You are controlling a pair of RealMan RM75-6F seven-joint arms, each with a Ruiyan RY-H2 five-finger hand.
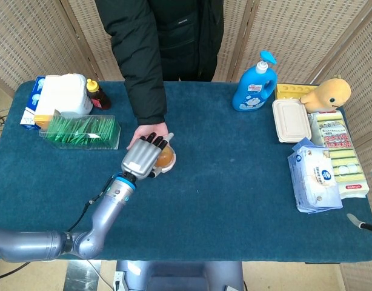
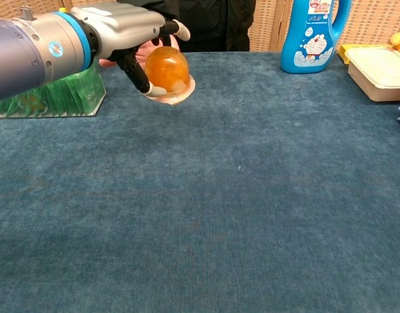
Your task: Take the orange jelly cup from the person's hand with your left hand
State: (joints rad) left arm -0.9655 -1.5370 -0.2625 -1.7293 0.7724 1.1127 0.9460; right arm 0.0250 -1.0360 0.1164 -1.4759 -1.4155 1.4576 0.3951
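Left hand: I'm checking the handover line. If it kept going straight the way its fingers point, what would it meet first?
Probably the orange jelly cup, already between the left hand fingers; right behind it the person's hand. Contact can't be confirmed.
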